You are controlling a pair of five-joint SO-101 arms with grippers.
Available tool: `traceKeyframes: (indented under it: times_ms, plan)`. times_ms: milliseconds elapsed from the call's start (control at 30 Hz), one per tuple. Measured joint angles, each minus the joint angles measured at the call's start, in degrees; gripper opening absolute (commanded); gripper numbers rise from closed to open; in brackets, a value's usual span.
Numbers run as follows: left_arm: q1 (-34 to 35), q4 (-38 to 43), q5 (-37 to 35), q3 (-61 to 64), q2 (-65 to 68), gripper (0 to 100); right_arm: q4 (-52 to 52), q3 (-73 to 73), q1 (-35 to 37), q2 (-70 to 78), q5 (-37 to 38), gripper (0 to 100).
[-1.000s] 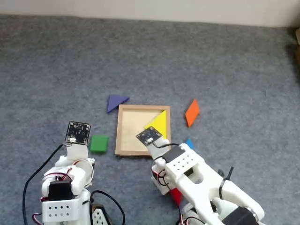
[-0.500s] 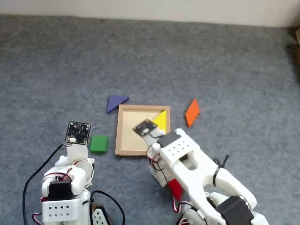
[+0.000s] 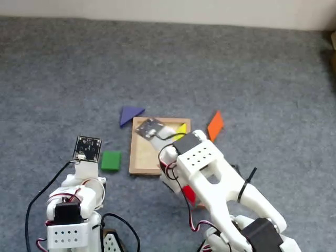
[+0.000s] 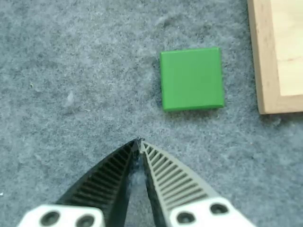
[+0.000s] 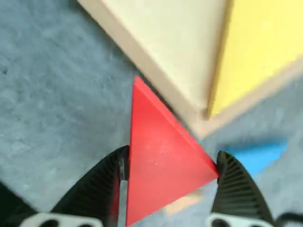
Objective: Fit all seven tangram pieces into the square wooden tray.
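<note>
Red triangle (image 5: 161, 161) is hanging just outside the tray's (image 5: 144, 61) corner, with the right gripper (image 5: 173, 158) pinching its edges. It is probably light, stiff and slick, so gripping across flat sides seems wise. The left wrist view is showing the green square (image 4: 191, 78) beside the tray and the left gripper (image 4: 138, 144) closed on nothing. The high view is adding the purple triangle (image 3: 129, 114) and orange piece (image 3: 214, 126), both lying outside the tray.

Soft, even light covers the grey carpet (image 3: 236, 68) in the high view, equally bright from the upper to the lower frame and without glare. The right arm (image 3: 210, 173) casts only a faint shadow close under itself. The green square (image 4: 191, 78) has a narrow soft shadow at its edge, and the red triangle (image 5: 161, 156) is evenly lit.
</note>
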State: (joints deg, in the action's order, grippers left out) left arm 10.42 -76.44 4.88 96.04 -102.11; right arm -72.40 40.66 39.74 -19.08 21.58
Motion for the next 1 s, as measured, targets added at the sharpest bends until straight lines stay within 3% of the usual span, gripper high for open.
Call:
traceKeyframes:
  times_ms: [200, 400, 567, 800, 1000]
  plan:
    - [0.0, 0.0, 0.0, 0.0, 0.0, 1, 10.9, 0.0, 0.0, 0.35, 15.74, 17.0]
    - [0.0, 0.0, 0.0, 0.0, 0.0, 1, 17.58, 0.0, 0.09, 6.24, 24.26, 17.3]
    - [0.0, 0.0, 0.0, 0.0, 0.0, 1, 19.96, -1.85, 0.18, 14.59, 27.16, 19.9]
    - [0.0, 0.0, 0.0, 0.0, 0.0, 1, 20.84, -5.98, 0.09, 16.88, 26.29, 38.4]
    - [0.0, 0.0, 0.0, 0.0, 0.0, 1, 20.92, -6.51, 0.09, 16.88, 24.53, 39.3]
